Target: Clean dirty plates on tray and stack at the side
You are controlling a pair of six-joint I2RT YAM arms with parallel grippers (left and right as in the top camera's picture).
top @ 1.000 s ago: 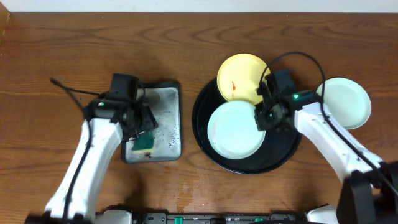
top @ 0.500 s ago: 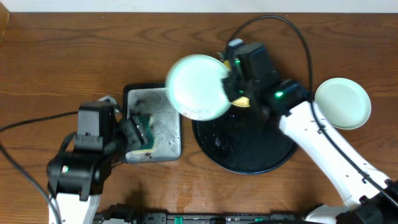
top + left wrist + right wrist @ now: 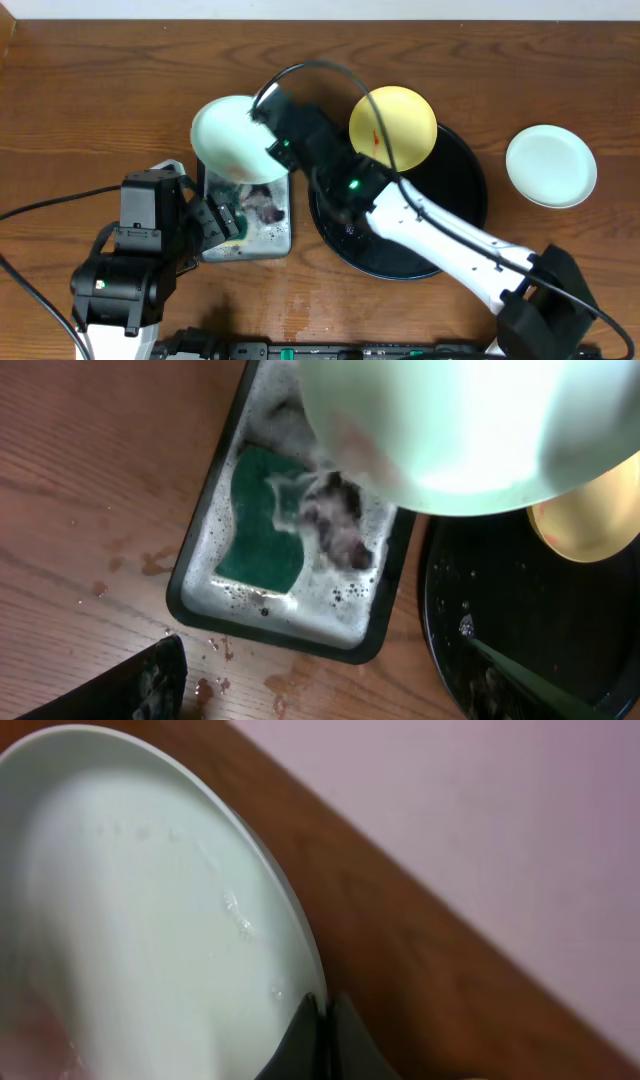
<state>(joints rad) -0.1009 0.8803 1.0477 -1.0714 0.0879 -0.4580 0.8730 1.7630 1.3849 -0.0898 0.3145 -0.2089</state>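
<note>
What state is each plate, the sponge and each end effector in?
Mint plate: gripped at its rim, held over the soapy tray.
Yellow plate: red-smeared, on black tray.
Second mint plate: on the table, right side.
Sponge: lying in suds.
Left end effector: open, empty.
Right end effector: shut on mint plate.

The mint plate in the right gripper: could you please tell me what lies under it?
The plate hangs over the soapy tray; foam and a green sponge show, but the tray's far end is hidden.
</note>
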